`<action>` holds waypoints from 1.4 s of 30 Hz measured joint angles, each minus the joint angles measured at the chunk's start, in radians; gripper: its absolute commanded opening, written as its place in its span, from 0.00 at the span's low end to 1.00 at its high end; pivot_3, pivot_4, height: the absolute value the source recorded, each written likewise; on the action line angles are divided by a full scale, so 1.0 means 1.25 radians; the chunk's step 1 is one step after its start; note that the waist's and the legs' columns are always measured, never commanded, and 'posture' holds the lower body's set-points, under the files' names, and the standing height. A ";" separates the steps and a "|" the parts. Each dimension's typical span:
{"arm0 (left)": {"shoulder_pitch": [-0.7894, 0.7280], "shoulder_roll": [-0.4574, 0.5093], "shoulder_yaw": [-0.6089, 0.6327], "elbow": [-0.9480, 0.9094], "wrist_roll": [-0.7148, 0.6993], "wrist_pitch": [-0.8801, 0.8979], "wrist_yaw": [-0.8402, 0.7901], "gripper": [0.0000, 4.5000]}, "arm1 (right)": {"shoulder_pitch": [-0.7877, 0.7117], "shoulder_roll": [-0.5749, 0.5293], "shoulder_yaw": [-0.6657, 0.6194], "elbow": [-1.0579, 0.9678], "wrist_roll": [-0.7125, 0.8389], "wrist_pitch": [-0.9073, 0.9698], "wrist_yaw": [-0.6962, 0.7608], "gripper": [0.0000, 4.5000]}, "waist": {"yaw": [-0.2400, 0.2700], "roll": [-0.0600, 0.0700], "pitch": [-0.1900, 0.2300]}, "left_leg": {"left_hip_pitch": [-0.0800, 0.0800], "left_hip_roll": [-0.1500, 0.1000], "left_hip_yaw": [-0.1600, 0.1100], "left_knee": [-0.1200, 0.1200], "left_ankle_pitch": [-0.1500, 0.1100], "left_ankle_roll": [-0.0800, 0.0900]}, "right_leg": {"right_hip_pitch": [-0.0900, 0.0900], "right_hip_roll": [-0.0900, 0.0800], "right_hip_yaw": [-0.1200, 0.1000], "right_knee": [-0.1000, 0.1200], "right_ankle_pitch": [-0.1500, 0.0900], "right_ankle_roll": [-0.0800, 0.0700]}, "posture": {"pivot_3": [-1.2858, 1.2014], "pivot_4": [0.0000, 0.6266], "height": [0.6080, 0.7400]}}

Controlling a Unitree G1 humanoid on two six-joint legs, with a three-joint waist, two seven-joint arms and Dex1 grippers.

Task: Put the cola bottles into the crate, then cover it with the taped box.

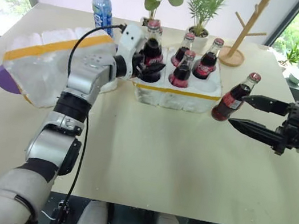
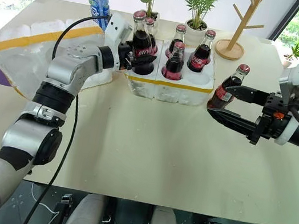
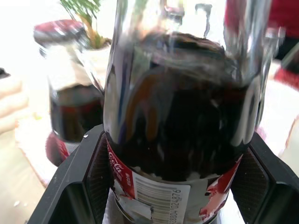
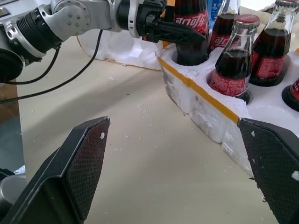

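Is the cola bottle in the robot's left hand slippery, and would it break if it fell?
Probably slippery: the cola bottle is smooth, shiny glass, though the left gripper squeezes it between ribbed pads, which should help. It is likely heavy for its size, since dark cola fills it. Being glass, it might well crack if dropped on the table.

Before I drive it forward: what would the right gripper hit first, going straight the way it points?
Probably the crate's taped front wall, or the table just before it. The right gripper's open fingers frame both. Depth is unclear.
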 measured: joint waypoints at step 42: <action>0.188 0.255 0.030 -0.486 -0.305 0.259 -0.336 1.00 | -0.224 0.388 0.209 0.547 -0.457 -0.307 -0.285 0.94 | -0.009 0.004 -0.002 | 0.002 0.000 0.000 0.000 0.001 -0.001 | 0.000 0.002 0.004 0.002 0.000 0.000 | 0.52 0.24 1.00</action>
